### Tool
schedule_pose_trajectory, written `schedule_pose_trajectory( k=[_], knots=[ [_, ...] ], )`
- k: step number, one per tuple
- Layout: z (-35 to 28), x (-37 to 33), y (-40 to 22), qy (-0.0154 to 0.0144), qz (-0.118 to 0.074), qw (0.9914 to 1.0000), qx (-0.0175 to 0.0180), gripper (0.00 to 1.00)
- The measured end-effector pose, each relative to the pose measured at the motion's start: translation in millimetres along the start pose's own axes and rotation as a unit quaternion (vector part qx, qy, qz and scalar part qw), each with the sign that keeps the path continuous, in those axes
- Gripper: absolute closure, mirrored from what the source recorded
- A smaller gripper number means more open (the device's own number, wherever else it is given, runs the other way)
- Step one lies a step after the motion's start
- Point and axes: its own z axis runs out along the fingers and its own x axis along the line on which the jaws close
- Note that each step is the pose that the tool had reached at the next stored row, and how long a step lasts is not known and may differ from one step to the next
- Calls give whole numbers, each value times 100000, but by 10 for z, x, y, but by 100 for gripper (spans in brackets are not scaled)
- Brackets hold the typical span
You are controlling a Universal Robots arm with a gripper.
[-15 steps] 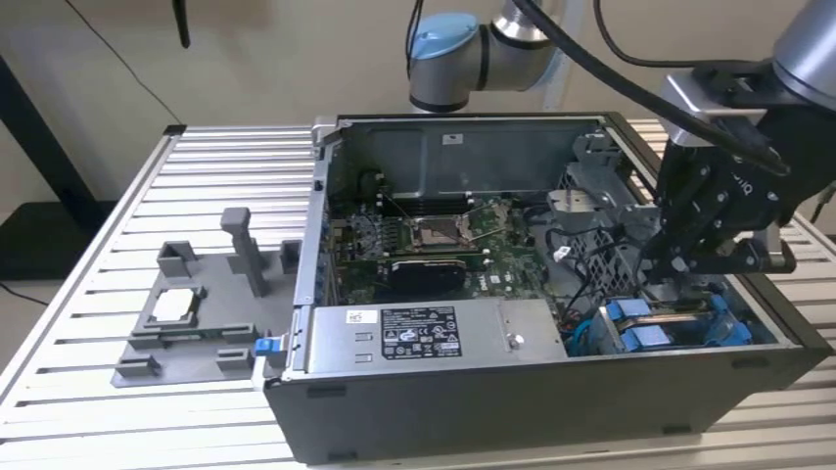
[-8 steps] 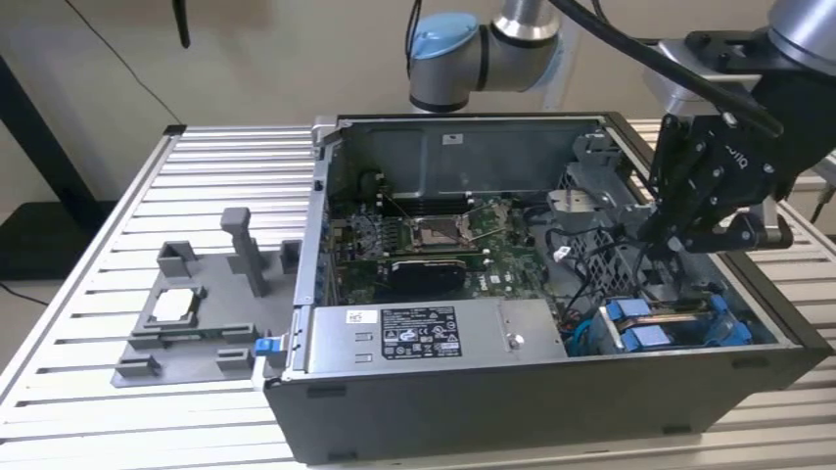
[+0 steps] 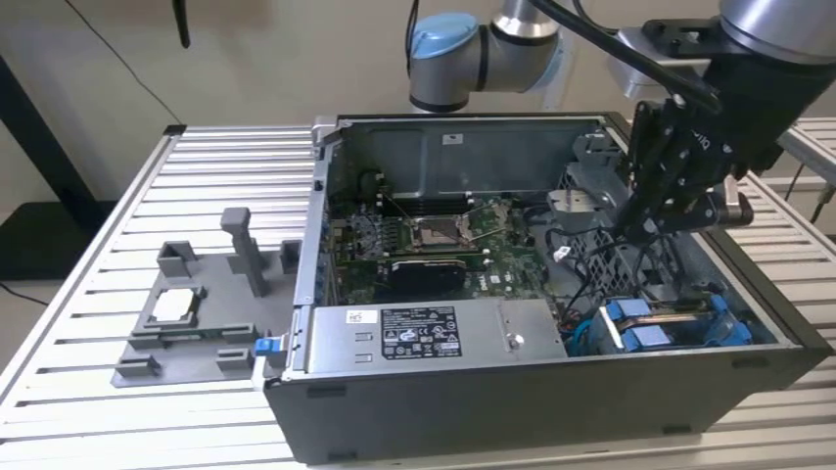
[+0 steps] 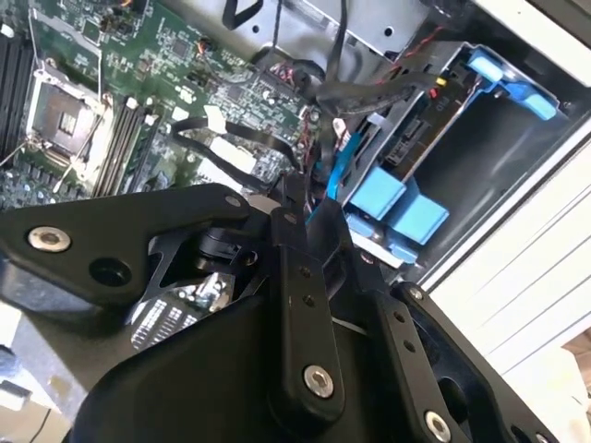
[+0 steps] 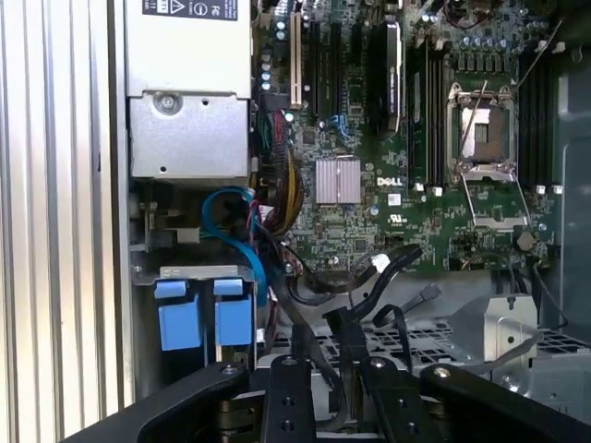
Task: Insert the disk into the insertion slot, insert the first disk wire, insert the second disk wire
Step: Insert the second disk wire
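- Computer case [image 3: 549, 392]: dark grey tower lying on its side, side panel off, interior exposed.
- Labels: the power-supply box [image 3: 418, 333] carries a white sticker and a black panel of small print. The print is too fine to make out in the exterior view.
- Motherboard [image 3: 438, 245]: green and marked with white printed lettering. The processor socket [image 5: 485, 138] is uncovered, bare metal frame visible.
- The disk [image 3: 640, 338]: seated in the insertion slot [image 5: 194, 271] at the case corner on the exterior view's right. The two bright blue tabs of its carrier face outward.
- Wiring: a blue cable [image 5: 245, 231] loops beside the slot. A black cable [image 5: 388, 268] lies across the board's edge, near the claw.
- Claw [image 3: 643, 227]: lowered inside the case above the drive area, well above the disk's carrier. It is partly open, though black linkage and black cables overlap in both wrist views.
- Arm [image 3: 451, 49]: silver with a blue joint cap, reaching in from behind the case.
- Bench [image 3: 222, 166]: slatted aluminium profile, pale silver, bearing the case.
- Grey fixture [image 3: 196, 338]: sits on the bench at the exterior view's left, with upright posts. A small square silver part [image 3: 176, 305] rests in it.
- Room: plain beige wall behind, with dark floor at the exterior view's left edge.
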Motion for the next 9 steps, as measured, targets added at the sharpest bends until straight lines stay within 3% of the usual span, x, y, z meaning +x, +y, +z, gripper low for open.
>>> schedule_pose_trajectory(
  k=[6, 9],
  knots=[
    [24, -108, 78, 1028, -460, 99993, 225, 73],
    [37, -143, 103, 1807, -948, 99979, 217, 73]
  ],
)
